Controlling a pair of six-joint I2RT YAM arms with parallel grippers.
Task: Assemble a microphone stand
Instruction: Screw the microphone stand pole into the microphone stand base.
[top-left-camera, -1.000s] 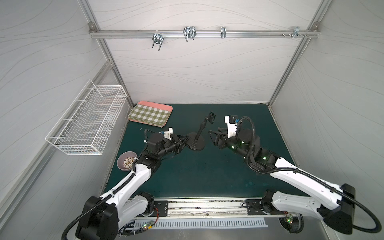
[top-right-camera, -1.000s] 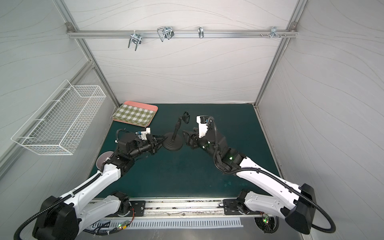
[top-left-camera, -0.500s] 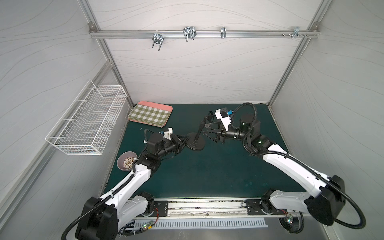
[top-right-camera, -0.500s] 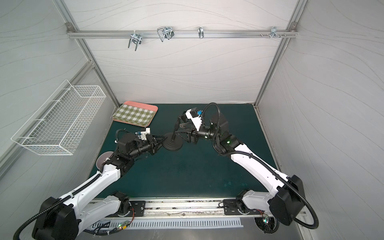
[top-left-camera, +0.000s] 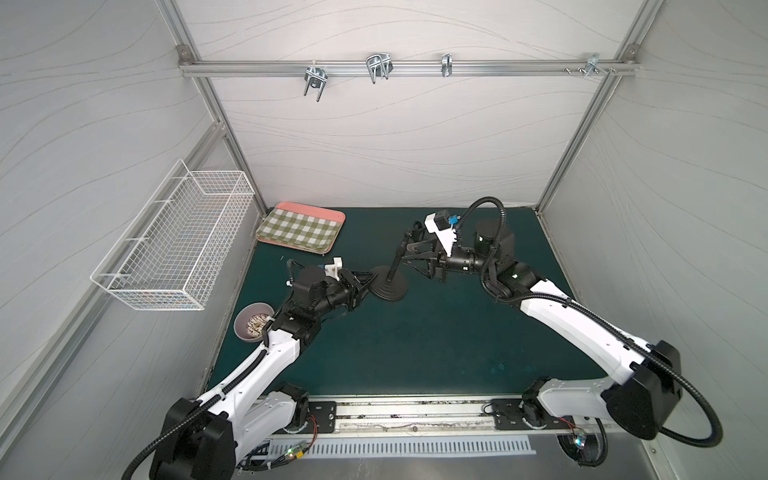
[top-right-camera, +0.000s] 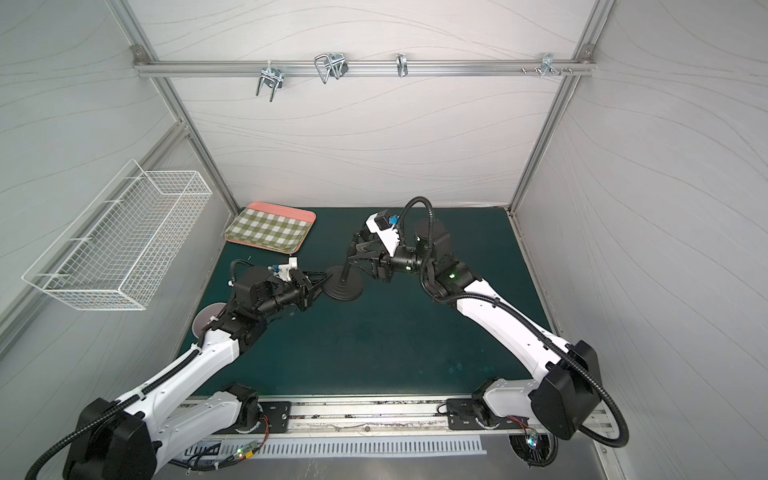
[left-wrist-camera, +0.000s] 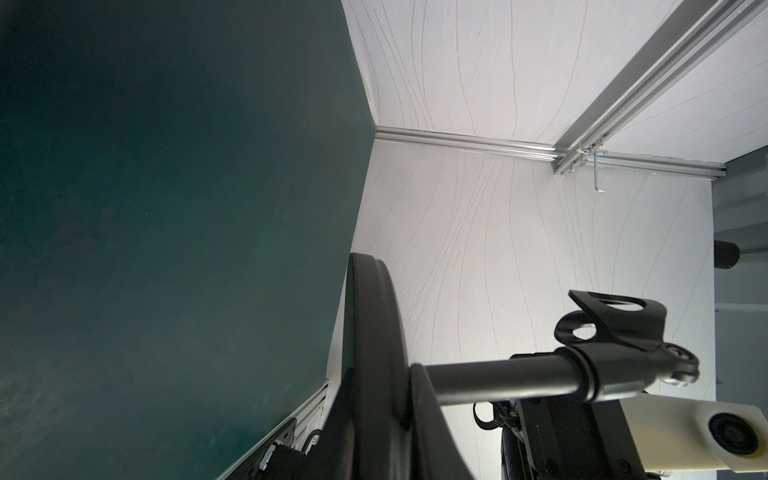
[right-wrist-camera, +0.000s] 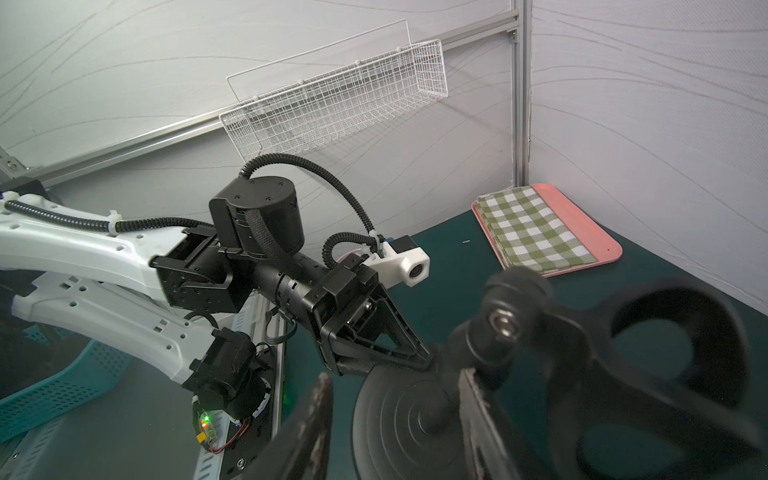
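Already joined, the stand is held up above the green tabletop a little left of centre, between the two arms. It is matte black all over: a round base stepped in concentric rings, a thin rod rising from the base's middle, and at the rod's top a U-shaped clip hinged on a small silver screw. The left hand is closed tight on the base's rim on the side nearest the left wall; the right wrist view shows its two fingers pinching that edge. The right hand reaches in from the other side with its fingers partly apart, one on each side of the rod below the clip; a clear gap shows between one finger and the rod, so it grips nothing. In the back left corner a pink tray holds a folded green-checked cloth. A grey bowl at the tabletop's left edge, beside the left arm, holds small pale bits too small to name. A white wire basket hangs on the left wall.
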